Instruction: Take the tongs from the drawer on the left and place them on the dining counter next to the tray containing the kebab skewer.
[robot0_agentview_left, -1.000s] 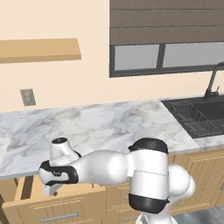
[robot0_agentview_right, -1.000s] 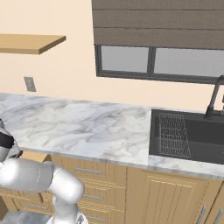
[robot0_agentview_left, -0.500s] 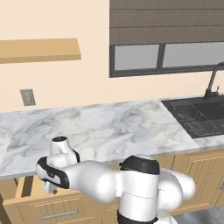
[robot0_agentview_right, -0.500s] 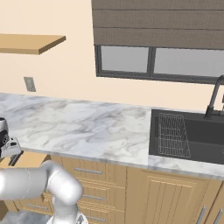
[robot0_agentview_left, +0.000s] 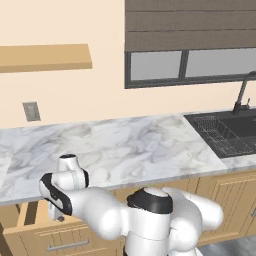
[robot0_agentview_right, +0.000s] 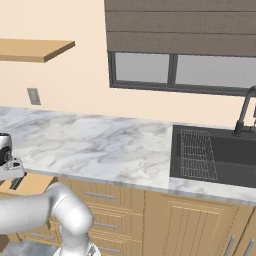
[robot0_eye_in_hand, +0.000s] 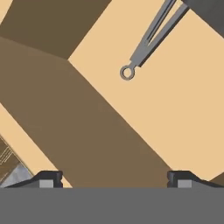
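Note:
The drawer (robot0_agentview_left: 35, 241) stands pulled out under the worktop at the lower left, its light-wood floor (robot0_eye_in_hand: 175, 109) showing in the hand view. The grey metal tongs (robot0_eye_in_hand: 151, 39) lie on that floor, the ring at their joined end nearest me, their arms running off the top edge. My gripper (robot0_agentview_left: 59, 217) hangs over the open drawer (robot0_agentview_right: 37, 184), pointing down into it. In the hand view the gripper (robot0_eye_in_hand: 114, 178) is open, its fingertips (robot0_eye_in_hand: 48, 177) wide apart with nothing between them, and short of the tongs. The dining counter, tray and kebab skewer are out of view.
A marble worktop (robot0_agentview_left: 125, 150) runs over wooden cabinets (robot0_agentview_right: 200, 225). A dark sink (robot0_agentview_right: 215, 160) with a wire rack and a black faucet (robot0_agentview_right: 242, 112) sits at the right. A wooden shelf (robot0_agentview_left: 45, 56) and a wall outlet (robot0_agentview_left: 31, 111) are above the worktop at the left.
The arm's elbow has swung a little left and the hand has come further into the right base view, over the drawer. The jaws have narrowed slightly but stay open.

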